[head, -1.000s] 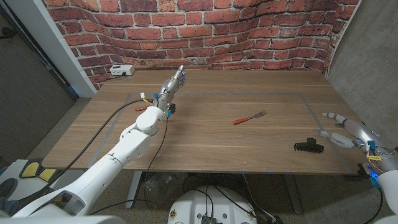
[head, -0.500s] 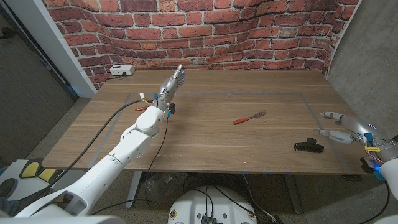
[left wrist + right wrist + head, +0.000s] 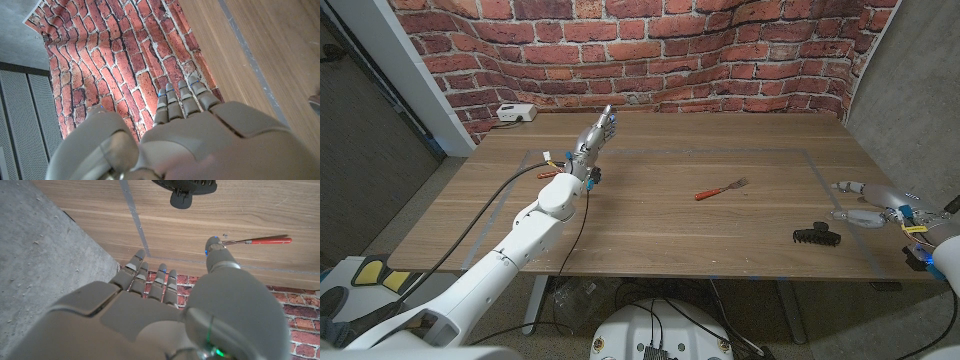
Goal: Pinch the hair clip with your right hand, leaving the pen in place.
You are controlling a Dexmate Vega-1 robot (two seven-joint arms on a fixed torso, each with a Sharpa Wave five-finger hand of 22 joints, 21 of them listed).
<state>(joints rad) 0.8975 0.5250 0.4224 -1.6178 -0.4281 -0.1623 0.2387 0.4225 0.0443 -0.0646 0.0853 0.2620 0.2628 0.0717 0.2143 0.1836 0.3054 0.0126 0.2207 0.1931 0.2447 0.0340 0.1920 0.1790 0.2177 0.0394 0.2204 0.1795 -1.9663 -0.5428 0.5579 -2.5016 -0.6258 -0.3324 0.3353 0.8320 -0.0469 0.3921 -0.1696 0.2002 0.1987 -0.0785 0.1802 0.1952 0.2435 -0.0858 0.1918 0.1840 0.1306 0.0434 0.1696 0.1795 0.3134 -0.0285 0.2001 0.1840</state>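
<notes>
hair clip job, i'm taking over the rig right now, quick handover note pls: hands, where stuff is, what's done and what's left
Right hand: open, holds nothing, at the table's right edge just right of the hair clip, not touching it.
Left hand: open, fingers straight, raised over the far left of the table, idle.
Hair clip: black, lying near the front right edge.
The task names a pen; what lies mid-table is a red-handled fork, well clear of the clip.
Done: right hand brought near the clip.
Left: close in, pinch the clip, leave the fork alone.
</notes>
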